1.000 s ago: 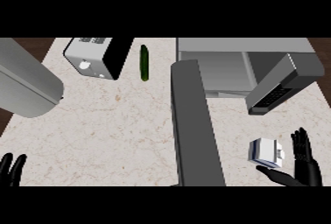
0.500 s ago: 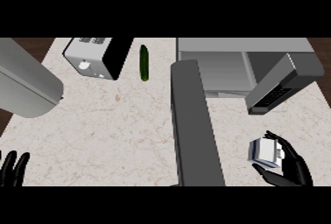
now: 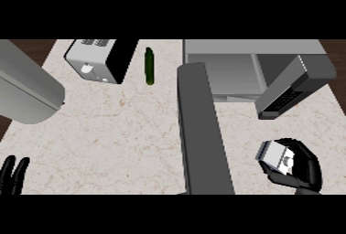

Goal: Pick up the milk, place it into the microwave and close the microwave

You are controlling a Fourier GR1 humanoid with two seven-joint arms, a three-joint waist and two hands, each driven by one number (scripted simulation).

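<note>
The step in hand is the pick-up. The right hand (image 3: 297, 167) is curled round the milk carton (image 3: 276, 155), fingers over its far side and thumb under its near end, so the carton is clamped in the hand. It sits near the right end of the desk (image 3: 115, 132), just right of the microwave door (image 3: 202, 132), which swings out wide open toward the viewer as a long dark slab. Whether the carton is already off the desk cannot be told from this view.

The microwave (image 3: 250, 68) stands beyond the carton with its cavity open and pale inside; its control panel (image 3: 290, 89) juts out at an angle just above the hand.

The next move, as I judge it, calls for raising the carton and carrying it forward and a little left into the cavity, passing between the open door and the panel without clipping either. Then the door must be swung shut.

The left hand (image 3: 13, 176) rests left of the microwave door, at the view's lower left edge, fingers straight and upright, holding nothing. Left of the microwave, at the far side of the desk, lie a cucumber (image 3: 149, 66) and a toaster (image 3: 101, 59).
</note>
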